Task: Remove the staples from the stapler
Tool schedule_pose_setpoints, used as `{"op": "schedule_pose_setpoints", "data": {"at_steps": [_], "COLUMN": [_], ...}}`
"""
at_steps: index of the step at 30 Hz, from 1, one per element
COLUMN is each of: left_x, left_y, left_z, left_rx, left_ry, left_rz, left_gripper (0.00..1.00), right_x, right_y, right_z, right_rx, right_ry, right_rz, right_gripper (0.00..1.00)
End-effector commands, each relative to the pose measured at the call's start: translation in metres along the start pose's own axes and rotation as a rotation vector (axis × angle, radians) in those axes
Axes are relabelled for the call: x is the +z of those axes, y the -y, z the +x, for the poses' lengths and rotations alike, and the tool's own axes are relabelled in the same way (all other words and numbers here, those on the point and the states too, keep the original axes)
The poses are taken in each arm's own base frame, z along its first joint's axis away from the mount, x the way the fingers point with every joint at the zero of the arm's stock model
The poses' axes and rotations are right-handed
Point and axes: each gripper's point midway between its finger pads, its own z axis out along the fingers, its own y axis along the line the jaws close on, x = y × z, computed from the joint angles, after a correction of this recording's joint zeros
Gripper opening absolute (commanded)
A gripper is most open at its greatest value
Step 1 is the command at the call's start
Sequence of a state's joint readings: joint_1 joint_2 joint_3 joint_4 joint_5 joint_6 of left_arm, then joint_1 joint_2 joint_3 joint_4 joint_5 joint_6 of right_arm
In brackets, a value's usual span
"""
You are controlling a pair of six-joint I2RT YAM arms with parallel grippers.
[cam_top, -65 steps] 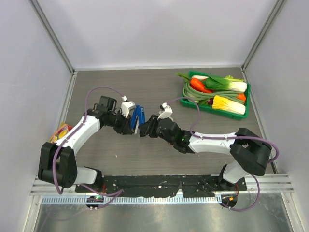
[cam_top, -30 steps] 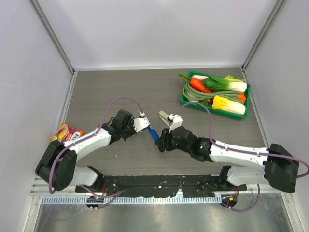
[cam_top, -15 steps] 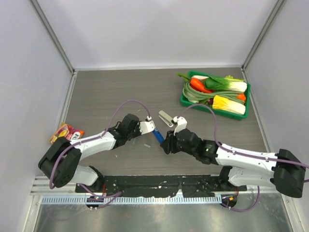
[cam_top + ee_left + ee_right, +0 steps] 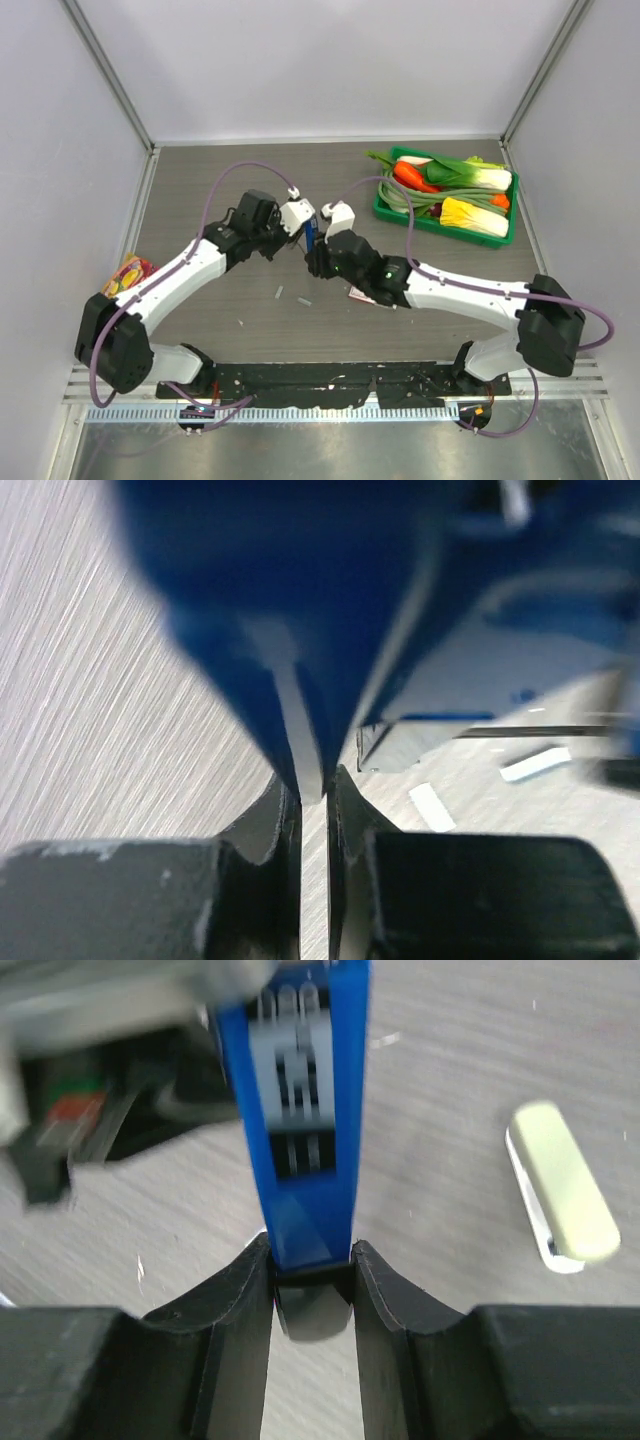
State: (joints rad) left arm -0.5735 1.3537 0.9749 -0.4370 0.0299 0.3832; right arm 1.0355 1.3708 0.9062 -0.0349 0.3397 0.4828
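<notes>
Well, veg in green tray, stapler gripped

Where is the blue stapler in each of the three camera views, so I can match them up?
Top external: the stapler is a small blue sliver just left of centre, where the two arms meet.
Left wrist: it fills the top of the picture, blurred, pinched by the left gripper.
Right wrist: a vertical blue bar at centre-left, clamped by the right gripper.
Shared landmark: the grey wood-grain table.

Green tray near right fingers
</notes>
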Motion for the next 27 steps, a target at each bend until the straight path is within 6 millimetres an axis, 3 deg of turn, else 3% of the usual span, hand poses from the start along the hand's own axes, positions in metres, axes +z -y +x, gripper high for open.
{"op": "schedule_pose_setpoints", "data": {"at_steps": [1, 3, 6, 9, 11, 12, 13, 14, 15, 18, 19, 21, 23, 24, 26, 27], "left_x": [-0.044, -0.056, -0.063, -0.062, -0.062, -0.061, -0.062, -0.063, -0.066, -0.076, -0.08, -0.092, -0.103, -0.111, -0.121, -0.125], "left_y": [0.057, 0.068, 0.076, 0.072, 0.065, 0.052, 0.045, 0.038, 0.018, -0.014, -0.037, -0.049, -0.07, -0.08, -0.099, -0.106], "left_z": [-0.017, -0.02, -0.019, -0.016, -0.017, -0.019, -0.019, -0.021, -0.021, -0.026, -0.017, -0.021, -0.015, -0.015, -0.007, -0.007], "left_rx": [-0.04, -0.046, -0.047, -0.08, -0.138, -0.179, -0.212, -0.261, -0.314, -0.432, -0.501, -0.552, -0.622, -0.653, -0.693, -0.694], "left_ry": [0.049, 0.068, 0.071, 0.061, 0.055, 0.063, 0.065, 0.072, 0.088, 0.143, 0.154, 0.203, 0.244, 0.28, 0.301, 0.308], "left_rz": [0.316, 0.384, 0.427, 0.408, 0.378, 0.341, 0.327, 0.325, 0.286, 0.265, 0.225, 0.253, 0.239, 0.24, 0.19, 0.165], "left_gripper": [0.05, 0.07, 0.1, 0.2, 0.39, 0.45, 0.73, 0.79, 1.0, 1.0, 1.0, 1.0, 1.0, 1.0, 1.0, 1.0], "right_x": [0.014, 0.02, 0.029, 0.035, 0.038, 0.039, 0.039, 0.04, 0.039, 0.038, 0.039, 0.043, 0.063, 0.066, 0.092, 0.097], "right_y": [0.003, 0.008, 0.008, 0.003, 0.003, 0.003, 0.008, 0.012, 0.015, 0.03, 0.034, 0.036, 0.036, 0.029, 0.026, 0.011], "right_z": [-0.101, -0.118, -0.127, -0.13, -0.128, -0.13, -0.131, -0.13, -0.13, -0.133, -0.133, -0.136, -0.116, -0.127, -0.096, -0.114], "right_rx": [0.03, 0.074, 0.108, 0.111, 0.107, 0.107, 0.106, 0.104, 0.108, 0.128, 0.133, 0.13, 0.099, 0.086, 0.062, 0.062], "right_ry": [0.269, 0.303, 0.32, 0.32, 0.309, 0.311, 0.309, 0.3, 0.298, 0.29, 0.286, 0.268, 0.165, 0.154, 0.021, 0.028], "right_rz": [0.071, 0.07, 0.049, 0.031, 0.033, 0.034, 0.046, 0.058, 0.066, 0.083, 0.087, 0.083, 0.088, 0.082, 0.071, 0.036], "right_gripper": [0.01, 0.01, 0.01, 0.01, 0.01, 0.01, 0.01, 0.01, 0.01, 0.01, 0.01, 0.01, 0.01, 0.01, 0.01, 0.01]}}
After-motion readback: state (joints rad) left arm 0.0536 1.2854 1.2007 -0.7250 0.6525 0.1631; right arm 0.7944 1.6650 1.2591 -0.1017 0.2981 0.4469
